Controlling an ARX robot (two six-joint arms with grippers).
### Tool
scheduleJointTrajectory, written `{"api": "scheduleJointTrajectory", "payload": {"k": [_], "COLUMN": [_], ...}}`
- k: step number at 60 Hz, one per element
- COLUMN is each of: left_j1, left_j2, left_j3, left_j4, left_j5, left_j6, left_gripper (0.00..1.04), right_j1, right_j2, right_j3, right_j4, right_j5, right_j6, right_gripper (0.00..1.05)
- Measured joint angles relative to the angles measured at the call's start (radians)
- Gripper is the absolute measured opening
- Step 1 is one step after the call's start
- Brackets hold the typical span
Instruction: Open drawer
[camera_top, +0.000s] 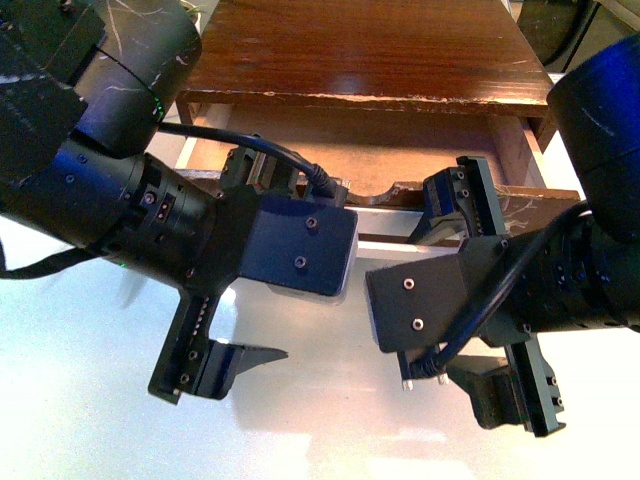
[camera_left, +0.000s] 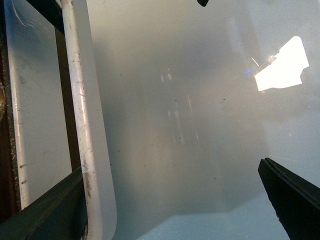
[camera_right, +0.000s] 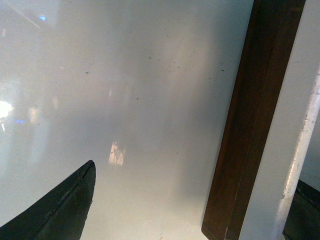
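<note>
**A:** Where is the drawer?

**B:** The drawer (camera_top: 400, 145) is part-way out of the dark wooden cabinet (camera_top: 380, 50). Its pale wood inside shows, and the half-round notch (camera_top: 385, 192) sits between the two arms.

**A:** And the grippers?

**B:** Both are spread wide and grip nothing. The left gripper (camera_top: 290, 268) has the white bar handle (camera_left: 82, 125) between its fingers. One finger (camera_left: 45, 212) is just beside the bar and the other (camera_left: 292, 200) is well apart, over the white tabletop (camera_top: 90, 420).

**A:** The right one?

**B:** The right gripper (camera_top: 440, 300) is the same: its wrist view shows the drawer's dark edge and the handle between its parted fingers.
</note>
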Motion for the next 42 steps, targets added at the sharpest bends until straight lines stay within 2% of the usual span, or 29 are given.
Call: {"api": "scheduleJointTrajectory", "payload": {"k": [27, 42], "left_j1": [0.008, 0.042], "left_j2": [-0.079, -0.187], "left_j3": [-0.117, -0.132], "left_j4": [0.064, 0.067], "left_j5": [0.013, 0.072], "left_j6": [-0.032, -0.126], "left_gripper": [0.96, 0.96], "right_j1": [0.039, 0.021], "right_j2": [-0.058, -0.203], "right_j3": [-0.088, -0.101], "right_j4": [0.052, -0.011], "right_j5": [0.021, -0.019], "right_j6": [0.054, 0.087], "right_gripper": [0.96, 0.96]}}
